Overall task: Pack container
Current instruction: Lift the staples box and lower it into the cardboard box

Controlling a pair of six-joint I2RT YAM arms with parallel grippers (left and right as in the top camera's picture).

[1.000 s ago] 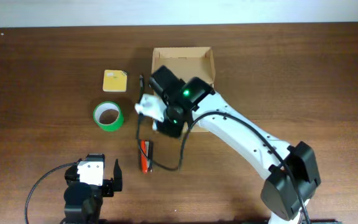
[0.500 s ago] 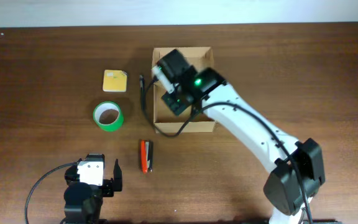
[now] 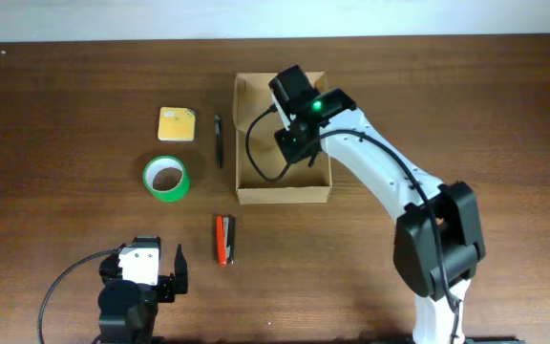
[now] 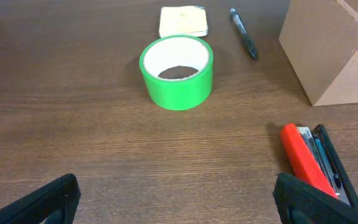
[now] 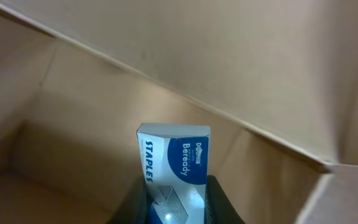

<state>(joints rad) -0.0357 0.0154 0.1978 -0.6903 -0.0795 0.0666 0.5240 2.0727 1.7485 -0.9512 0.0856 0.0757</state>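
The tan cardboard container [image 3: 284, 192] stands open at the table's middle back; its corner shows in the left wrist view [image 4: 334, 50]. My right gripper [image 3: 297, 100] is over the container's far right part, shut on a small blue-and-white staples box [image 5: 174, 168], with the container's inner walls [image 5: 166, 56] all around. My left gripper [image 4: 176, 199] is open and empty at the front left, above bare wood. A green tape roll [image 3: 165, 179], yellow sticky notes [image 3: 177, 124], a black pen [image 3: 220, 140] and a red stapler [image 3: 223, 239] lie outside the container.
The tape roll [image 4: 176, 71], notes [image 4: 183, 22], pen [image 4: 243, 32] and stapler [image 4: 309, 162] lie ahead of my left gripper. A black cable loops from the right arm into the container. The right arm reaches over the table's right half.
My right gripper has carried the staples box from beside the container's left front up and right, to over its far part. The pen now shows. The left arm has not moved.
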